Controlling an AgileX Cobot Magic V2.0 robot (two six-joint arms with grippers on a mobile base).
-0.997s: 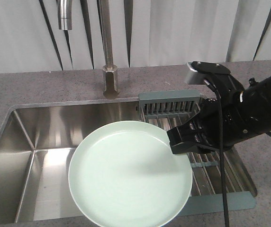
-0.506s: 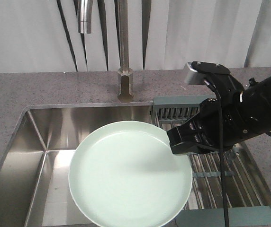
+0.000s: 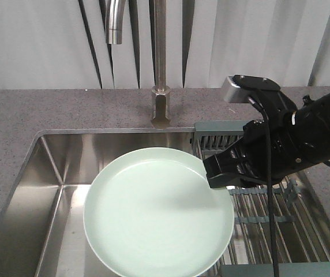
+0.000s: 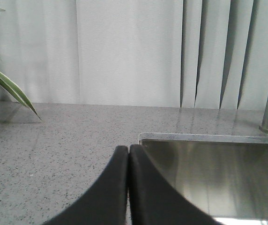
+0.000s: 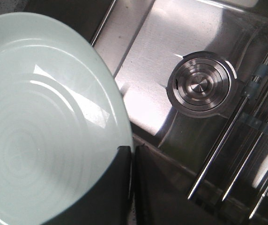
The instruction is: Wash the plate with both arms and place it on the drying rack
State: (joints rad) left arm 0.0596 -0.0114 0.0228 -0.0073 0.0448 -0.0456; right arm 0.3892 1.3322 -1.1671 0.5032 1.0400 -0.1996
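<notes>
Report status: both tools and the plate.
Right tool shut on plate rim. Left tool shut, empty, by sink edge. Plate held over sink, not yet on drying rack.

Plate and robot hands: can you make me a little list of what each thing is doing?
plate: pale green, held over the sink
right gripper: shut on the plate's rim
left gripper: shut, holding nothing, over the counter
drying rack: steel bars, at the sink's right side
faucet: no water running

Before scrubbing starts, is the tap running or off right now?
Off, it seems: no stream falls from the spout toward the plate, which the right tool holds over the sink.
</notes>
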